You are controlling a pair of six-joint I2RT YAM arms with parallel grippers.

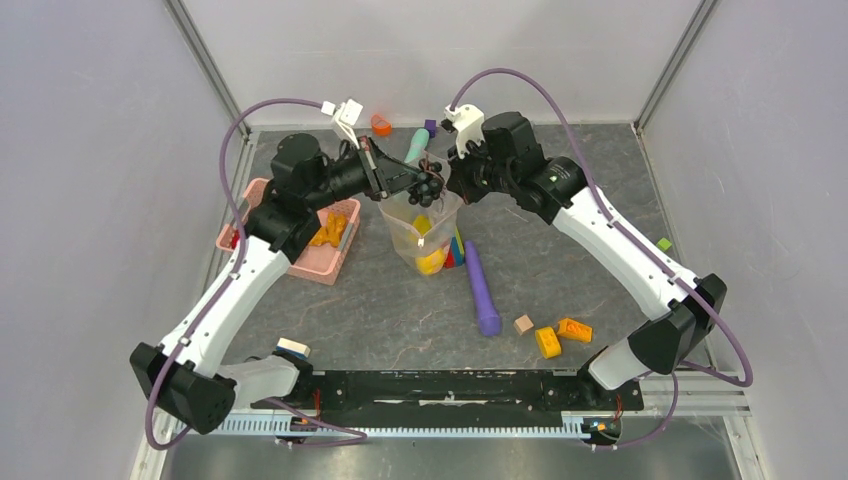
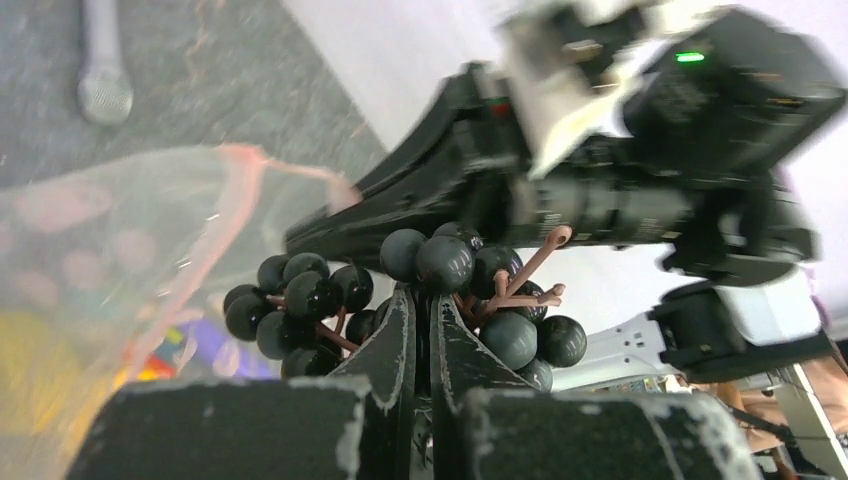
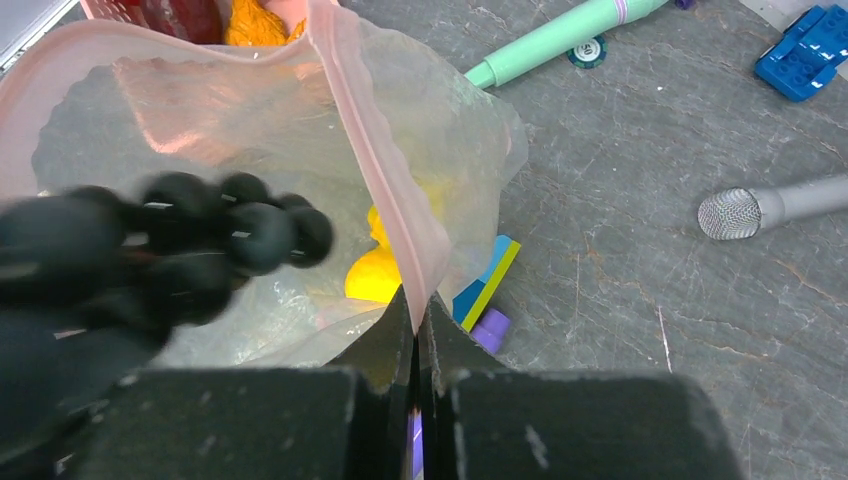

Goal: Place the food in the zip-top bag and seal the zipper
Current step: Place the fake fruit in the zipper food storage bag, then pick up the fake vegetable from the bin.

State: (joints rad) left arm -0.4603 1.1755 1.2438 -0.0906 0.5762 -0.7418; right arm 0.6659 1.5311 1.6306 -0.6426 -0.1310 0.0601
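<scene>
My left gripper (image 1: 420,186) is shut on a bunch of dark toy grapes (image 1: 430,187) and holds it over the open mouth of the clear zip-top bag (image 1: 424,232). In the left wrist view the grapes (image 2: 445,262) bulge round my closed fingertips (image 2: 395,330), with the bag (image 2: 120,240) at the left. My right gripper (image 3: 415,300) is shut on the bag's pink zipper strip (image 3: 385,170) and holds the mouth up and open. A yellow food piece (image 3: 372,275) lies inside the bag. The slider tab does not show.
The pink basket (image 1: 330,265) at the left holds orange food (image 1: 328,232). A purple stick (image 1: 482,290) lies right of the bag and a teal stick (image 1: 416,145) behind it. Orange and tan blocks (image 1: 560,335) sit at the front right. A grey microphone-like object (image 3: 760,210) lies nearby.
</scene>
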